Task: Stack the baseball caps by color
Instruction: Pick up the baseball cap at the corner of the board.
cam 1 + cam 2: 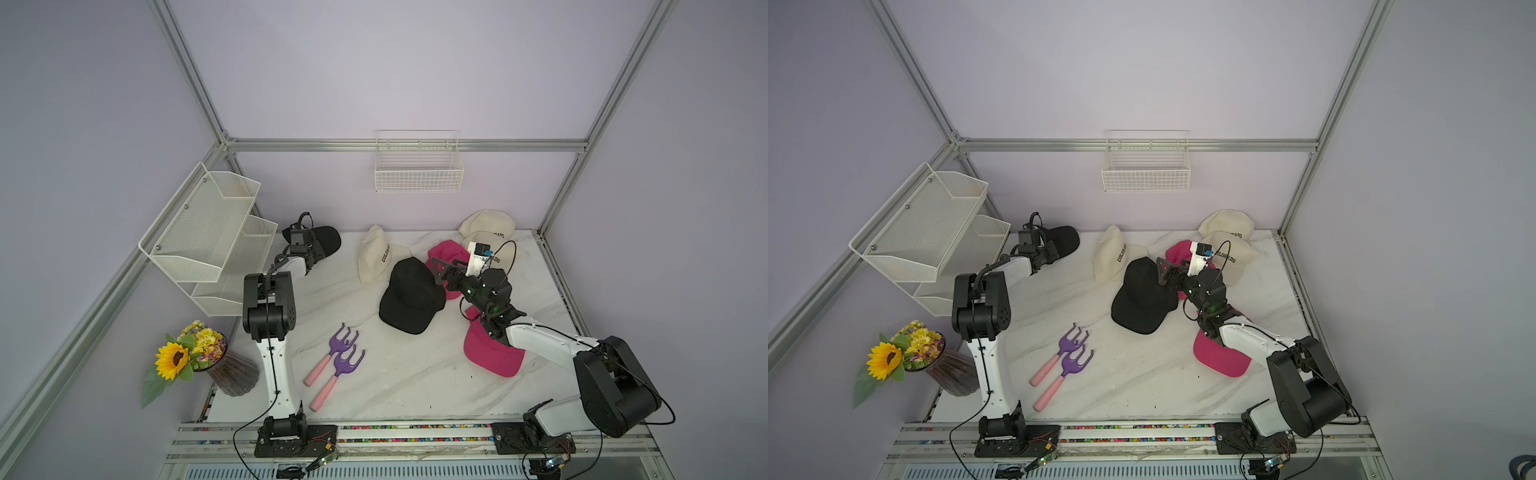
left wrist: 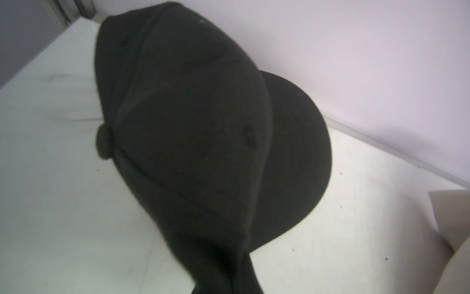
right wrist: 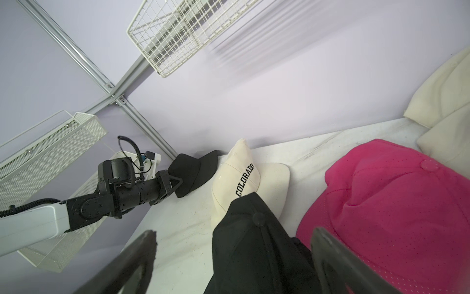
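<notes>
Two purple rakes lie beside left arm, apart from baseball caps.

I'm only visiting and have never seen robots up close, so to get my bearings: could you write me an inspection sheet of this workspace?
Surface: white marble-patterned tabletop, a few dark specks.
Job's things: seven soft fabric brimmed caps seen: far black cap, central black cap, lone cream "COLORADO" cap, two overlapping cream caps, far pink cap, near pink cap.
Clutter: two purple plastic hand rakes with pink handles.
Grippers: left gripper shut on far black cap; right gripper open, fingers raised near central black cap.
Cables: black cable loop at right wrist; black cable trailing from left arm's base.
Surroundings: white mesh wall shelf, white wire basket, ribbed glass vase of flowers, lilac walls.
</notes>
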Robot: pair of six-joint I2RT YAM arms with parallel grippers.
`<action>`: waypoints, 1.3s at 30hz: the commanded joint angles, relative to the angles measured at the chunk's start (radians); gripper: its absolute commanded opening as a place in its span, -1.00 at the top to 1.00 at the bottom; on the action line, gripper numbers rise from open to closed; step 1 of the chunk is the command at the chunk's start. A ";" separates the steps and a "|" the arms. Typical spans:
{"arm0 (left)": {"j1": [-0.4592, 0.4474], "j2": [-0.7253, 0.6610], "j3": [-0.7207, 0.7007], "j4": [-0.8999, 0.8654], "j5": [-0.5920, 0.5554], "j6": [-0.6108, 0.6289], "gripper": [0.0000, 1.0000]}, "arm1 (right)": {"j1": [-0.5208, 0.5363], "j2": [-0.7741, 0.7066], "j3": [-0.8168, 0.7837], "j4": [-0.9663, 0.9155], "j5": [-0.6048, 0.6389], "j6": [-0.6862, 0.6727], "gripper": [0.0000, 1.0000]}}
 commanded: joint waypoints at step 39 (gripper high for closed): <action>-0.524 -0.718 -0.282 -0.756 0.742 1.623 1.00 | -0.020 -0.186 0.194 -0.452 -0.506 -0.978 -0.94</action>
